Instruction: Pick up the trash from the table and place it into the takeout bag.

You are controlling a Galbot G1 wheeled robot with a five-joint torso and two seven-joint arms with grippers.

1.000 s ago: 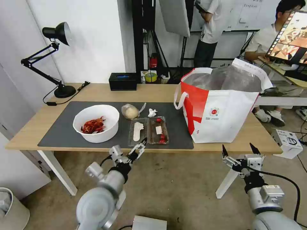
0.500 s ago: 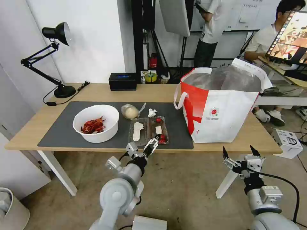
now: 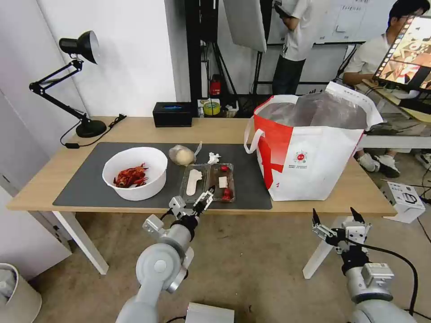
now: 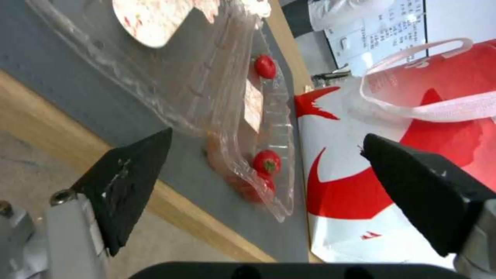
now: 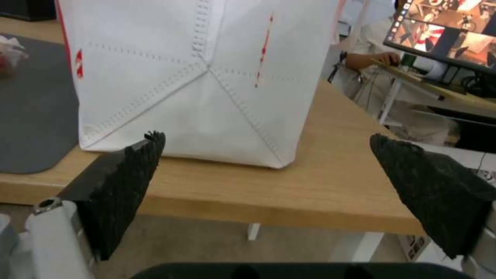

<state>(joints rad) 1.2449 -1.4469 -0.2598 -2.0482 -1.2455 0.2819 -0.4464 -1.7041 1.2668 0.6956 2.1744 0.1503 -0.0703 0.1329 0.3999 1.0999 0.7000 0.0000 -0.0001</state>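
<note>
Left pincer [image 3: 200, 202] wide, at table [image 3: 134, 129] front edge, just short of clamshell tray [image 3: 208, 181] on mat [image 3: 90, 184]. Tray's near corner seems lifted; wrist view blurred, 3 red bits visible. Right pincer [image 3: 334, 216] wide, low beside table, below takeout bag [image 3: 314, 157]. Bag interior mostly hidden.

clamshell tray [image 3: 208, 183] open flat on mat, near table [image 3: 134, 130] front edge; tissue [image 3: 213, 158], bun bag [image 3: 182, 155] behind; crayfish bowl [image 3: 134, 172] left; takeout bag [image 3: 310, 152] upright right.
</note>
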